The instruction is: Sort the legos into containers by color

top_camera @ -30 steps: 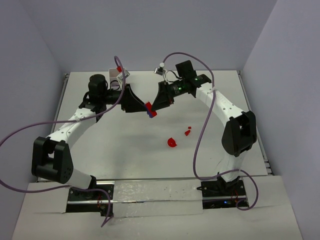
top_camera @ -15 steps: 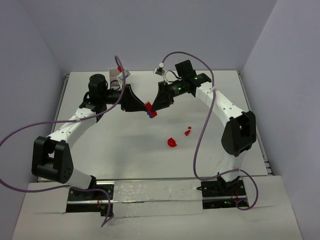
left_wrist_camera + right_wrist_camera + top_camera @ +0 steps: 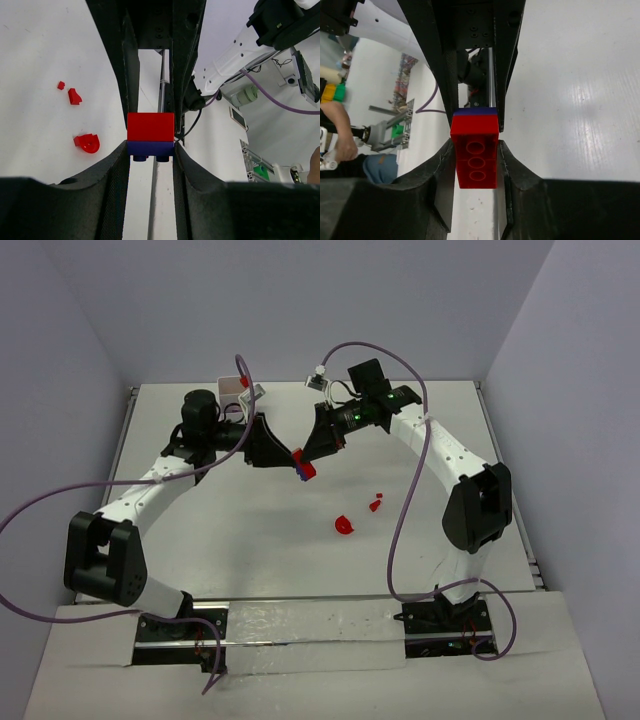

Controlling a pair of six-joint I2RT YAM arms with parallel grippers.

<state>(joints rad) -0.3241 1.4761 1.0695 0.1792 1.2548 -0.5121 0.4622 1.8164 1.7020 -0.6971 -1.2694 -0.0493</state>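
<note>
Two legos are joined above the table's middle: a red brick [image 3: 307,470] stacked on a purple brick [image 3: 299,463]. My left gripper [image 3: 287,454] comes in from the left and is shut on the purple brick [image 3: 150,148]. My right gripper [image 3: 312,453] comes in from the right and is shut on the red brick [image 3: 475,155]. More red legos lie loose on the table: a round one [image 3: 343,525] and two small bits [image 3: 376,505]. The white containers tray [image 3: 231,388] stands at the back left, mostly hidden behind the left arm.
White walls close the table at the back and on both sides. Purple cables loop off both arms. The loose red pieces [image 3: 87,143] lie right of and nearer than the two grippers.
The left arm has shifted slightly to the right, towards the right gripper. The joined bricks stay at almost the same spot between the two grippers.
</note>
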